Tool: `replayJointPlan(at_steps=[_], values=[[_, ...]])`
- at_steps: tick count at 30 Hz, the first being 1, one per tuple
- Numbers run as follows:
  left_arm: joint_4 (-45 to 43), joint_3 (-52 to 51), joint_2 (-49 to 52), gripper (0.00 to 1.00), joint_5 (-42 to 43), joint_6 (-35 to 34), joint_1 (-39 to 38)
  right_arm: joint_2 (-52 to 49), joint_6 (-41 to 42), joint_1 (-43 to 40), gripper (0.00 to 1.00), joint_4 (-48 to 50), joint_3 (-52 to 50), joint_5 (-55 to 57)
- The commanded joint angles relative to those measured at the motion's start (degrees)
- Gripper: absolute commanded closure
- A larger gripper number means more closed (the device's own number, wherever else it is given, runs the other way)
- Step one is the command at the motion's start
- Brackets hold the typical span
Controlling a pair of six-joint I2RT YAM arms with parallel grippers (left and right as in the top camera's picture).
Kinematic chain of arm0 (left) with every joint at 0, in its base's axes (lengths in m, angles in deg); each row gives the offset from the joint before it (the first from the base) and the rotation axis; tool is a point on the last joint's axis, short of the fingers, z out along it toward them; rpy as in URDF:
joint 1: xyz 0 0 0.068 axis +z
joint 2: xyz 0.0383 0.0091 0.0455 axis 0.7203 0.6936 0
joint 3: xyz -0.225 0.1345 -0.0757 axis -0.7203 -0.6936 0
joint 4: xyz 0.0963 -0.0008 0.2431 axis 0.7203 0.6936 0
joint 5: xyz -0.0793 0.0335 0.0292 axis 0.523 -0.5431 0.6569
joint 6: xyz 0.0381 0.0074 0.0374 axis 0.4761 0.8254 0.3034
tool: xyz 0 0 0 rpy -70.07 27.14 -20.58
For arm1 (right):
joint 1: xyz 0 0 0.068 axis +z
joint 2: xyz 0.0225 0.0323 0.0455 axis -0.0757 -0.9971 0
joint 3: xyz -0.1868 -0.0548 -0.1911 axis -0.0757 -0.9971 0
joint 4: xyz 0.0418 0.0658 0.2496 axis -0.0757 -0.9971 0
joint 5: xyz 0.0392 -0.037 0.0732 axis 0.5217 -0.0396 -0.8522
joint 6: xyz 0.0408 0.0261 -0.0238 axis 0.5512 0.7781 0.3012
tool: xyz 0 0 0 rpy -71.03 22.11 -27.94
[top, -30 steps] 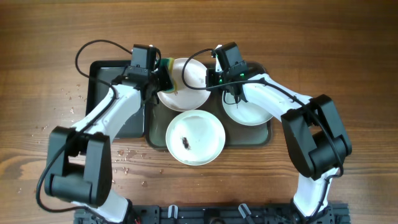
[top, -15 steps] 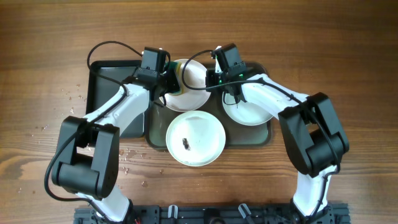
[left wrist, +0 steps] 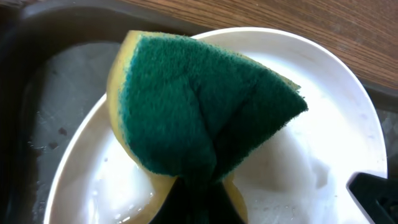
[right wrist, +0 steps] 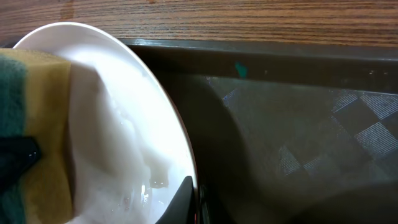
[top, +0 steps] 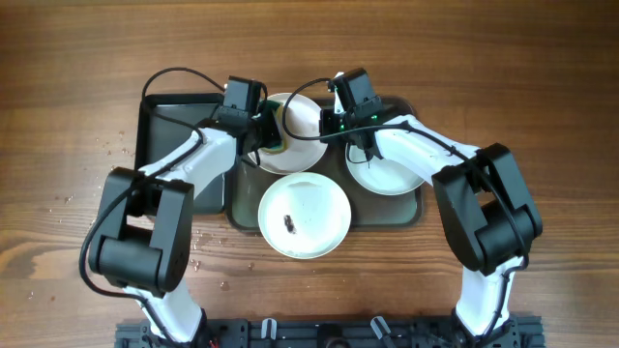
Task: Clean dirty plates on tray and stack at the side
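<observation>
**Plate at rear [top: 305, 145] tilted, foamy, sponge on it**

It leans at the back of the tray [top: 406, 208]. My right jaws are closed on its rim. My left jaws clamp the green-yellow sponge [left wrist: 199, 106] against its face. Smeared plate [top: 304, 215] sits in front, third plate [top: 387, 179] to the right. Black tray [top: 169, 126] lies to the left on the wood surface [top: 484, 58].

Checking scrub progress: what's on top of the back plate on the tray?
A green-and-yellow sponge, gripped by the left end effector, lies on the plate, white foam beside it. The surface beneath sponge and foam is covered; any smear there can't be seen.
</observation>
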Motion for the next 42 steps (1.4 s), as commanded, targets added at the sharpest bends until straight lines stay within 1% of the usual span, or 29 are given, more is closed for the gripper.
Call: replayJointPlan(at_steps=[1, 5, 8, 13, 19, 21, 25, 29, 32, 37, 42], values=[[-0.3, 0.0, 3.1, 0.96, 9.0, -0.5, -0.1, -1.0, 0.6, 0.2, 0.96, 0.6, -0.5, 0.3], [-2.1, 0.0, 3.1, 0.94, 14.7, -0.5, -0.1, -1.0, 0.6, 0.2, 0.96, 0.9, -0.5, 0.3], [-2.8, 0.0, 3.1, 0.93, 17.2, -0.5, -0.1, -1.0, 0.6, 0.2, 0.96, 1.1, -0.5, 0.3], [-4.5, 0.0, 3.1, 0.96, 22.0, -0.5, -0.1, -1.0, 0.6, 0.2, 0.96, 1.2, -0.5, 0.3], [-8.9, 0.0, 2.9, 0.96, 27.1, -0.5, -0.1, -1.0, 0.6, 0.2, 0.96, 1.3, -0.5, 0.1], [-9.3, 0.0, 1.9, 0.96, 27.0, -0.5, -0.1, -1.0, 0.6, 0.2, 0.96, 1.3, -0.5, 0.1], [-9.2, 0.1, -2.2, 0.96, 23.1, -0.5, -0.1, -1.0, 0.6, 0.2, 0.96, 1.3, -0.5, 0.1], [-9.2, 0.1, -8.0, 0.96, 15.3, -0.5, -0.1, -1.0, 0.6, 0.2, 0.96, 1.3, -0.5, 0.1], [-8.5, 0.1, -10.3, 0.96, 9.0, -0.3, -0.1, -1.0, 0.6, 0.2, 0.96, 1.5, -0.5, 0.1], [-4.5, 0.1, -9.9, 0.96, 1.7, -0.2, -0.1, -1.0, 0.6, 0.2, 0.96, 1.7, -0.5, 0.1], [-2.1, 0.0, -6.3, 0.96, -1.4, -0.3, -0.1, -1.0, 0.6, 0.2, 0.96, 1.7, -0.5, 0.1]])
